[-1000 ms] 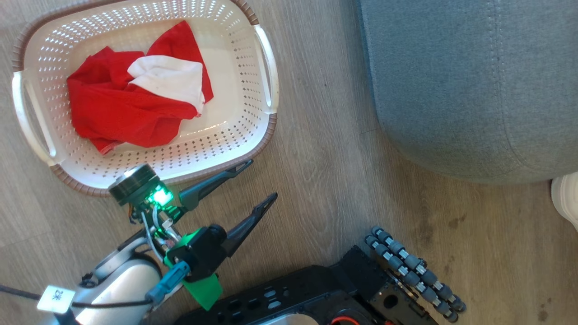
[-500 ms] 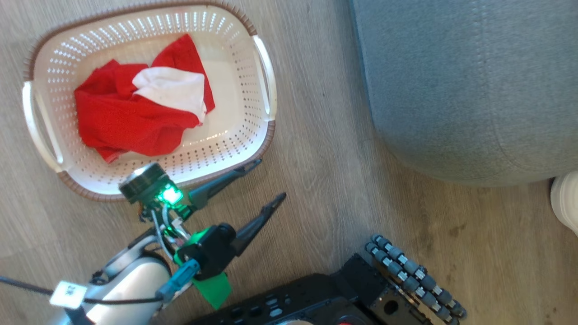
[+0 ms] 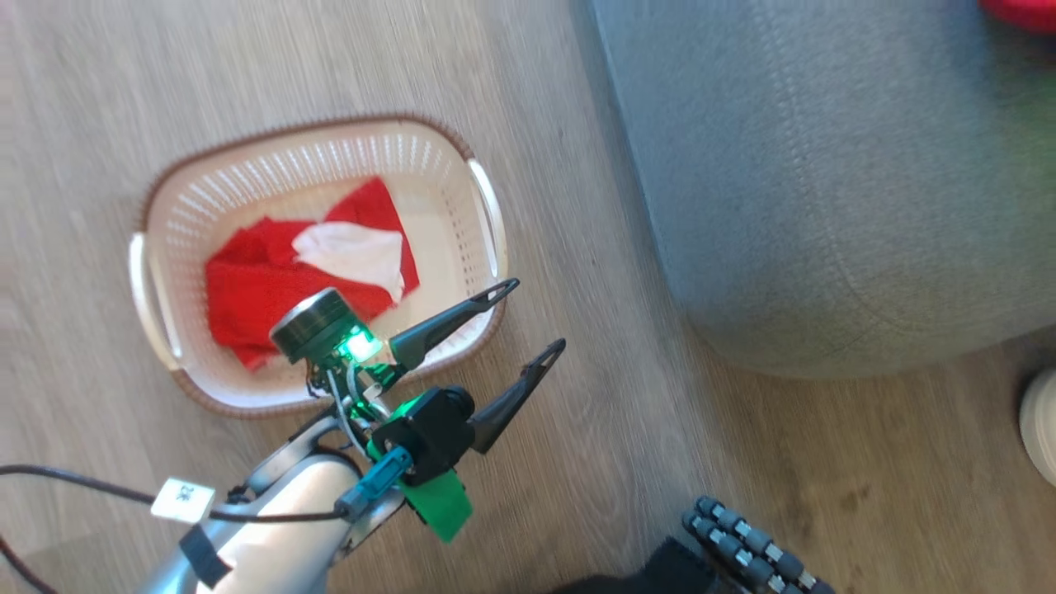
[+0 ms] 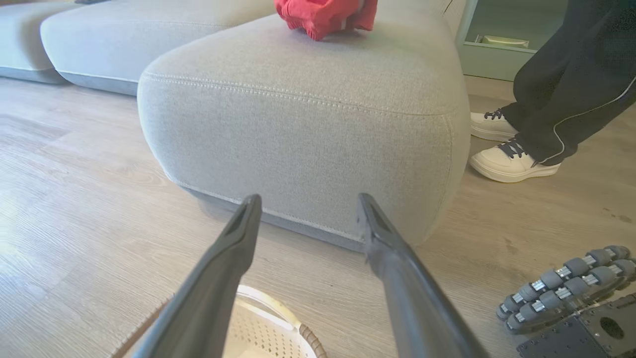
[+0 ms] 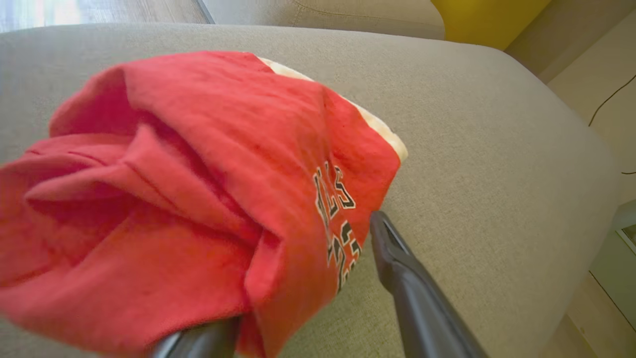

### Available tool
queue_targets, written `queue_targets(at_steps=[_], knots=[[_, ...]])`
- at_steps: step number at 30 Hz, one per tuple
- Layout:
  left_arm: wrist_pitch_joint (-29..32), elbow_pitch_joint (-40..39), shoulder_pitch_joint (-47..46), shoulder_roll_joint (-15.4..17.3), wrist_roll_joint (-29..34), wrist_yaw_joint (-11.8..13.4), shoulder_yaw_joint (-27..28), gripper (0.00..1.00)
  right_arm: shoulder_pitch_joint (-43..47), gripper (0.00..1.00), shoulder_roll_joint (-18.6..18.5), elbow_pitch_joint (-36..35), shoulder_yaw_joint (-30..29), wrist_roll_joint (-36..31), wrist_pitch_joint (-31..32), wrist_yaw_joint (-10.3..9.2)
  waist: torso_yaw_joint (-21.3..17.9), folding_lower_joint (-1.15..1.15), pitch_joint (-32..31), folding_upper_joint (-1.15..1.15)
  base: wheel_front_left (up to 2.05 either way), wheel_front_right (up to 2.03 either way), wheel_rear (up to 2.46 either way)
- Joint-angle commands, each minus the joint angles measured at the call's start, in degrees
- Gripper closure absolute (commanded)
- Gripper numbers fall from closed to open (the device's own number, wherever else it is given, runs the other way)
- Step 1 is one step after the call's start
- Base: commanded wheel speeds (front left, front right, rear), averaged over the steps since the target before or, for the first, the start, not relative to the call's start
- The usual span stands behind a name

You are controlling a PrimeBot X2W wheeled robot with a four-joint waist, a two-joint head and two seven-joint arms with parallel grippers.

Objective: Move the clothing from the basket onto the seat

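Observation:
The cream basket (image 3: pixel 487 206) stands on the wood floor with red and white clothing (image 3: pixel 256 297) crumpled inside. My left gripper (image 3: pixel 538 313) hangs open and empty over the basket's near right corner, its fingers pointing at the grey seat (image 3: pixel 825 165). In the left wrist view the left gripper (image 4: pixel 309 199) faces the seat (image 4: pixel 308 114), and another red garment (image 4: pixel 325 15) lies on top. In the right wrist view that red garment (image 5: pixel 198 189), with printed lettering, rests on the seat (image 5: pixel 497 149). My right gripper (image 5: pixel 305 219) stands open there, with the fabric draped over its left finger.
A person's dark trouser legs and white shoes (image 4: pixel 512 161) stand just right of the seat; one shoe (image 3: pixel 1041 421) shows in the head view. My base's grey roller wheels (image 3: pixel 751 544) are at the bottom. More grey cushions (image 4: pixel 124 35) extend to the left.
The head camera has tilted and turned, so the basket sits lower and smaller in view and a red edge appears at the seat's top right. My left gripper stays open by the basket.

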Motion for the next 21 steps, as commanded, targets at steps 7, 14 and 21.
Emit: queue_targets(at_steps=[7, 14, 21], knots=[[-0.28, 0.07, 1.89, -2.84, -1.09, 1.19, 3.53, 0.00, 3.58, 0.00, -2.70, -1.54, 9.08, 3.97, 1.73, -0.02, 1.11, 0.00, -10.04, 0.00, 0.00, 0.00, 0.00], [-0.28, 1.24, 4.69, -5.96, -1.02, 3.13, 6.56, 0.00, 7.94, 0.00, -2.27, -10.00, 18.70, 15.27, -0.10, -0.02, 2.26, 0.00, -16.11, 0.00, 0.00, 0.00, 0.00], [-0.28, 1.93, 7.48, -9.21, -1.42, 3.43, 9.17, 0.00, 17.96, 0.00, -7.05, -27.24, 28.84, 32.71, -2.33, -0.02, 5.41, 0.00, -21.59, 0.00, 0.00, 0.00, 0.00]])
